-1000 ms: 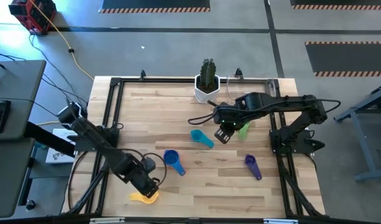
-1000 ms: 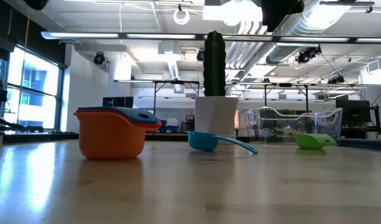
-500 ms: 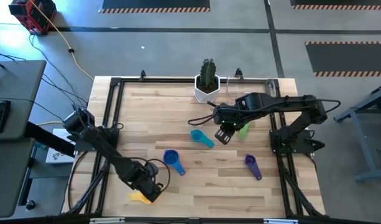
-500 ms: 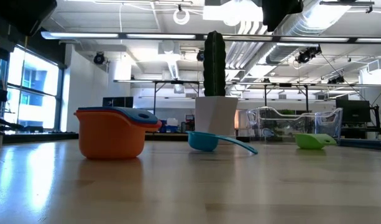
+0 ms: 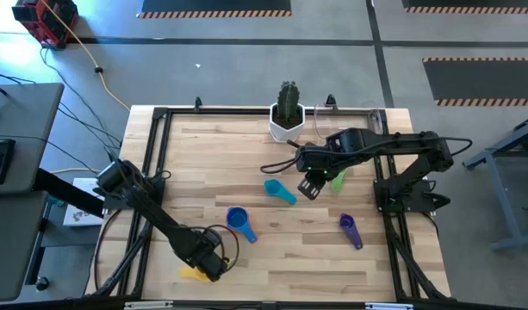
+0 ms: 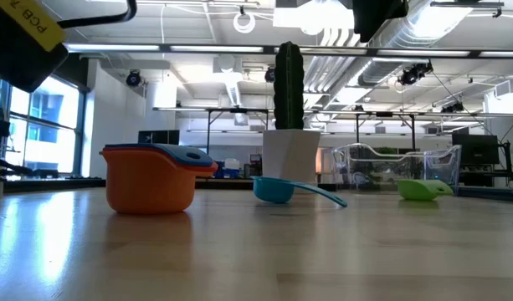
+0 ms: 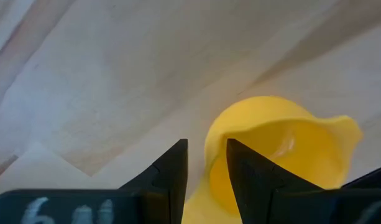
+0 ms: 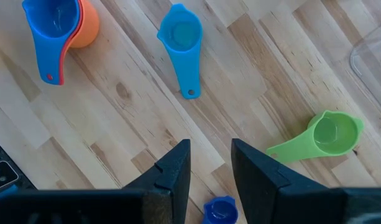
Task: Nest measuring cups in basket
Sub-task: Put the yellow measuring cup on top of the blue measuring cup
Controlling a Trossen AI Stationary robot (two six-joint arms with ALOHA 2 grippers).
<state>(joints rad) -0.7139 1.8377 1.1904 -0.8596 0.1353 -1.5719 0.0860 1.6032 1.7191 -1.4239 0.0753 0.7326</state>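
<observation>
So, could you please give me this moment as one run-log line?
left gripper: fingers astride yellow cup rim | right gripper: hovering, empty, fingers apart | basket: no cups visible inside
</observation>
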